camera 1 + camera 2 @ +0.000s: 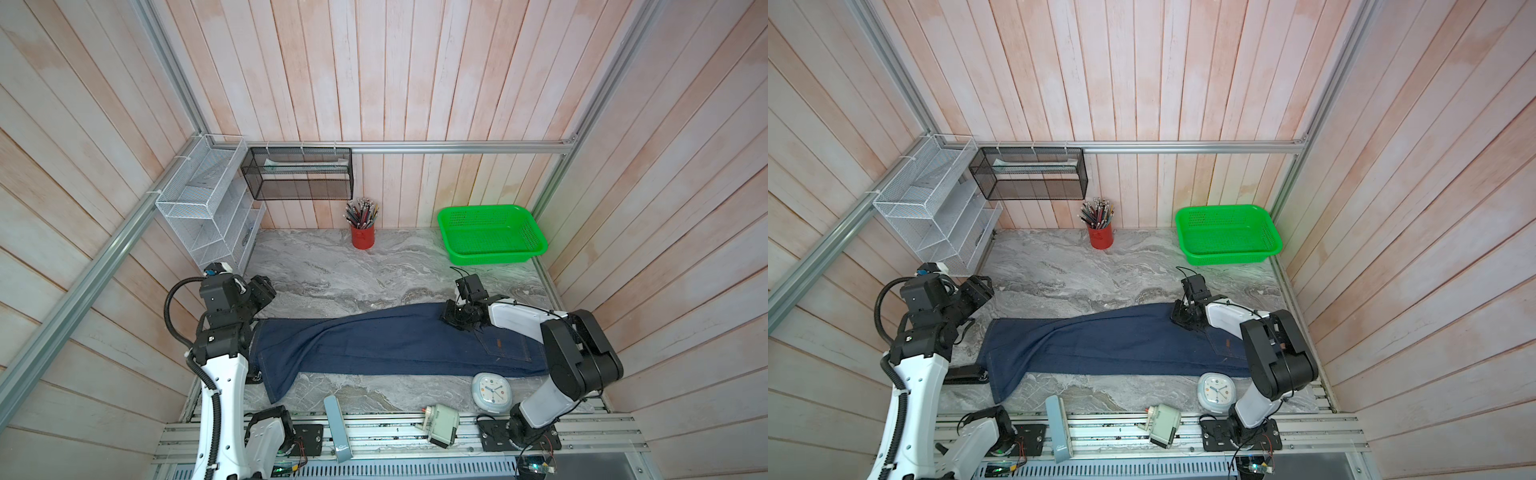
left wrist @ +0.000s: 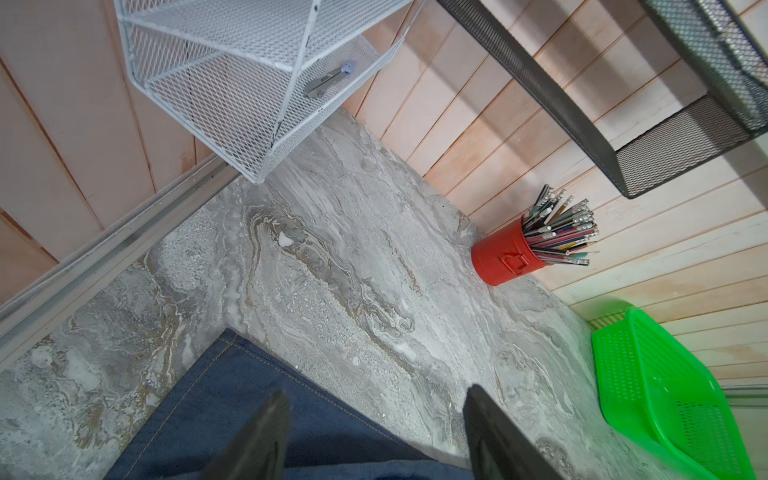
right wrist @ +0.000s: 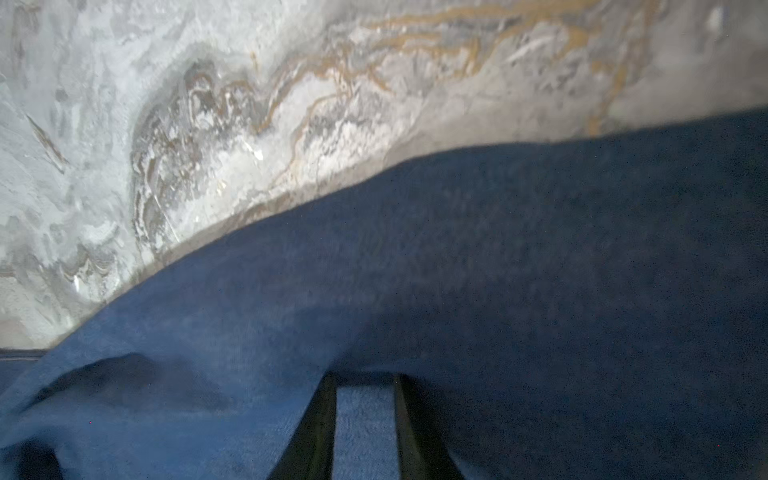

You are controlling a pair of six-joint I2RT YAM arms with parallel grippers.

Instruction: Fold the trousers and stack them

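Observation:
The dark navy trousers (image 1: 374, 340) (image 1: 1108, 345) lie lengthwise across the marble table (image 1: 332, 270), legs to the left and pocketed seat to the right. My right gripper (image 1: 455, 322) (image 1: 1183, 320) is down on their far edge near the seat. In the right wrist view its fingers stand close together on a strip of denim (image 3: 498, 291), the tips (image 3: 365, 376) under a raised fold. My left gripper (image 1: 266, 291) (image 1: 982, 286) hovers open above the far corner of the leg hem (image 2: 199, 407). One of its fingers (image 2: 270, 428) is over denim, the other over bare marble.
A green basket (image 1: 490, 232) sits at the back right and a red pencil cup (image 1: 362, 237) at the back middle. A white mesh rack (image 1: 208, 199) and a black mesh shelf (image 1: 297, 174) hang back left. A white clock (image 1: 492, 390) lies near the front edge.

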